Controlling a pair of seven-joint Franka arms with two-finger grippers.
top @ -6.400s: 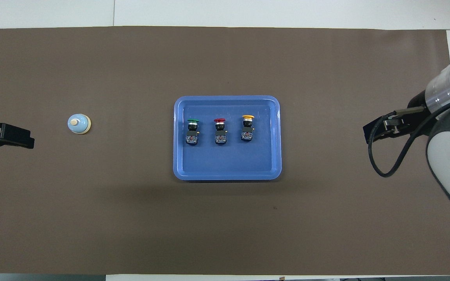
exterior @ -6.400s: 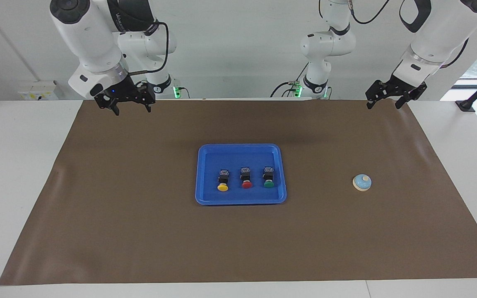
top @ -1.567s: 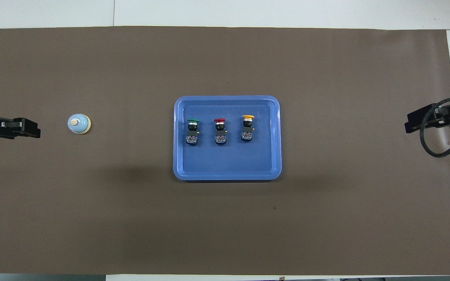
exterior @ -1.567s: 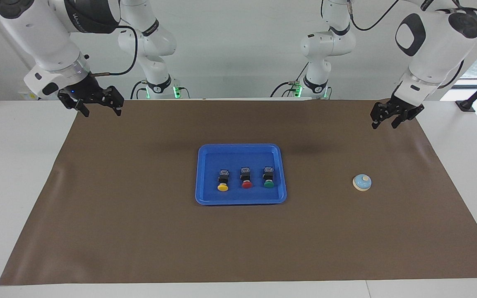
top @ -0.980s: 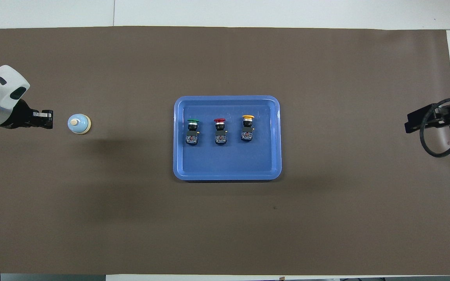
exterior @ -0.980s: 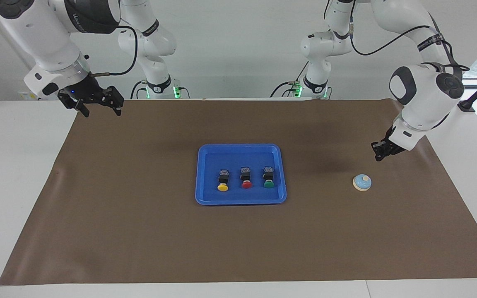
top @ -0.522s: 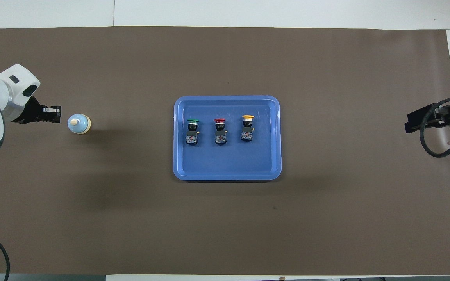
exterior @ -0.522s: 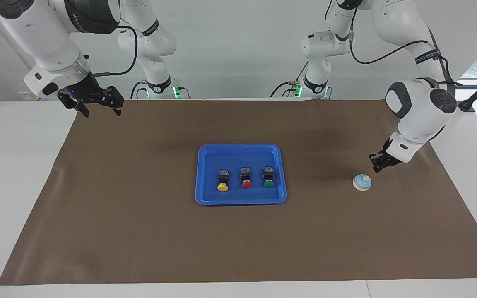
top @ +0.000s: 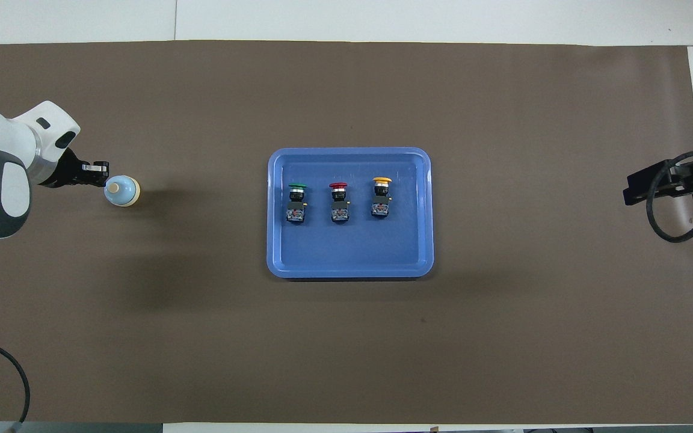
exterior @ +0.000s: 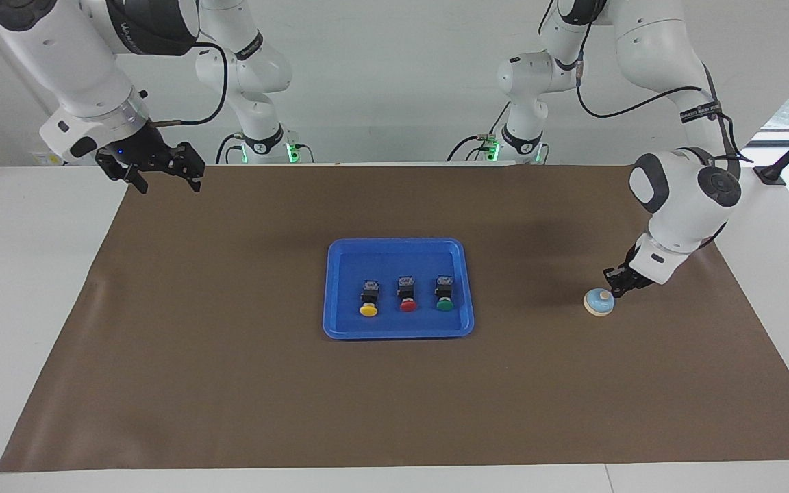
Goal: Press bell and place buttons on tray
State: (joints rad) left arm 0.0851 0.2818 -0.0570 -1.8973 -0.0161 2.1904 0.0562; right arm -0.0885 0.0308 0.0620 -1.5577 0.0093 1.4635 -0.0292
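Observation:
The light-blue bell (exterior: pixel 598 302) (top: pixel 122 191) stands on the mat toward the left arm's end of the table. My left gripper (exterior: pixel 612 283) (top: pixel 102 172) is shut and hangs low at the bell's rim; I cannot tell whether it touches. The blue tray (exterior: pixel 394 243) (top: pixel 349 151) lies mid-table. In it, three buttons lie in a row: yellow (exterior: pixel 368 309) (top: pixel 381 180), red (exterior: pixel 408 306) (top: pixel 338 186) and green (exterior: pixel 444 305) (top: pixel 298 186). My right gripper (exterior: pixel 168 183) (top: pixel 628 193) waits open and empty, high over the mat's edge at the right arm's end.
A brown mat (exterior: pixel 230 356) (top: pixel 202 337) covers most of the white table (exterior: pixel 31 274). A black cable (top: pixel 662 222) loops under the right gripper.
My left arm has swung down and in, bringing its shut gripper from high over the mat's edge right up to the bell. The right arm has shifted a little outward; the tray and buttons stay put.

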